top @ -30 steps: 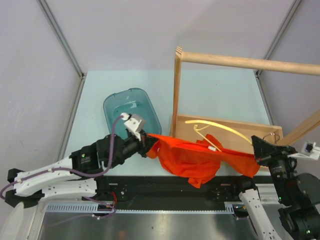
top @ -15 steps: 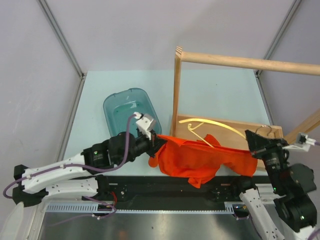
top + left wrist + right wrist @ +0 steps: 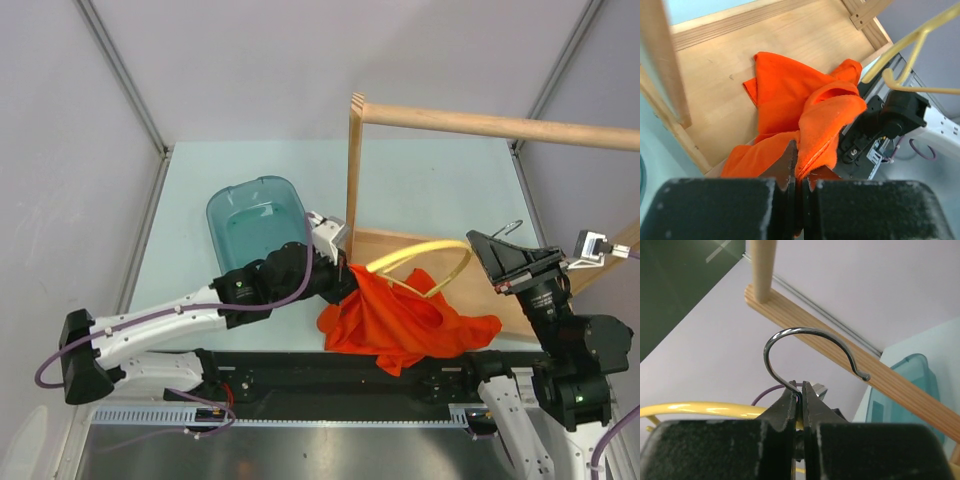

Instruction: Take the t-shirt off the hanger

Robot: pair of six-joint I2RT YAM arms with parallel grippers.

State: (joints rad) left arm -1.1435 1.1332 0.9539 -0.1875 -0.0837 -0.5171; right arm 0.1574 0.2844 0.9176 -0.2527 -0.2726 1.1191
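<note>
The orange t-shirt [image 3: 400, 320] lies bunched over the rack's wooden base and the table's front edge. My left gripper [image 3: 345, 272] is shut on a fold of the t-shirt's left end; the left wrist view shows my left gripper [image 3: 800, 172] pinching the t-shirt [image 3: 805, 95]. The pale-yellow hanger [image 3: 430, 250] is raised over the shirt, its lower edge overlapping the cloth. My right gripper [image 3: 490, 250] is shut on the neck of the grey wire hook [image 3: 512, 228]; in the right wrist view my right gripper [image 3: 801, 390] holds the hook [image 3: 805, 340].
The light-wood rack has an upright post [image 3: 353, 180], a top rod [image 3: 500, 125] and a base tray [image 3: 400, 245]. A teal bin [image 3: 255, 215] stands to the left of the post. The left arm reaches across the front of the table.
My left gripper has moved right towards the rack post with the shirt end. My right gripper has swung the hanger up and left. The shirt went from stretched to slack and bunched.
</note>
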